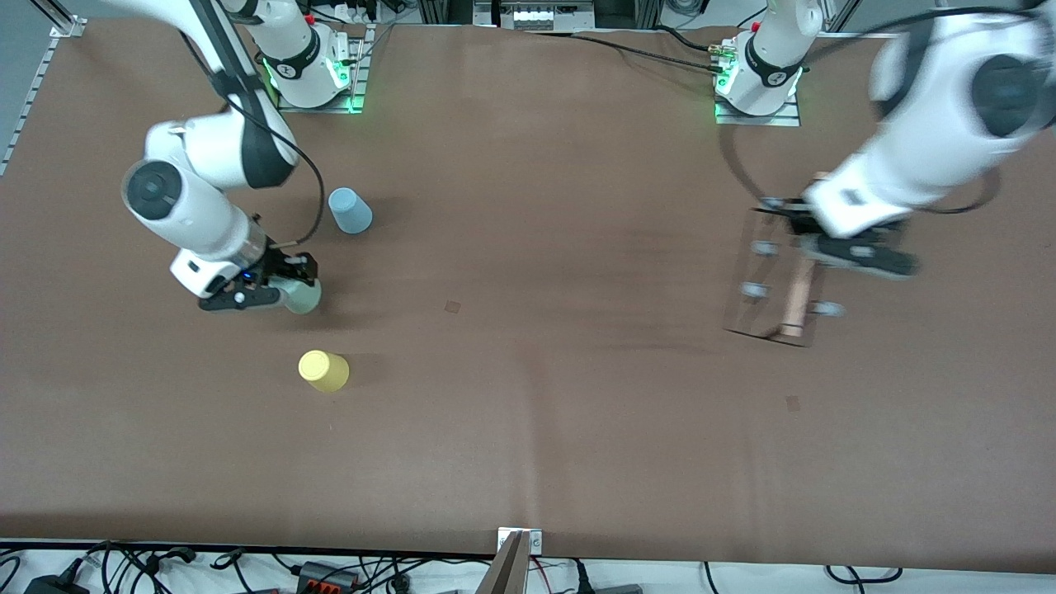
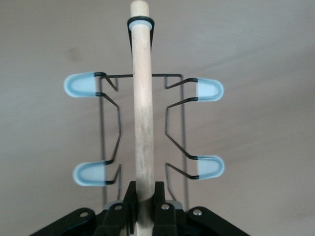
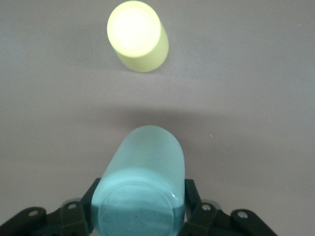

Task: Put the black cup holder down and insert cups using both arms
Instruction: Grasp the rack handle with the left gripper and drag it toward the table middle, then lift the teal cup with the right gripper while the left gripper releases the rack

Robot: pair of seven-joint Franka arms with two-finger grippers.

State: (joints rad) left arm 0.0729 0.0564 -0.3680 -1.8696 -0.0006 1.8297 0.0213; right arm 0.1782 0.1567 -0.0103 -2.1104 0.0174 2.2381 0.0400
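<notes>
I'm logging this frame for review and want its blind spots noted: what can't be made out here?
- Front view: left end effector and rack are motion-blurred; the grip shows only in the left wrist view.
- Front view: right end effector covers much of the green cup.
- Left wrist view: rack's third peg pair is hidden.

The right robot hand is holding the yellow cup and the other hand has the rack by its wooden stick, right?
Not quite. The right gripper is holding the green cup, as the right wrist view shows; the yellow cup stands free on the table. The left gripper does hold the rack by its wooden stick.
</notes>
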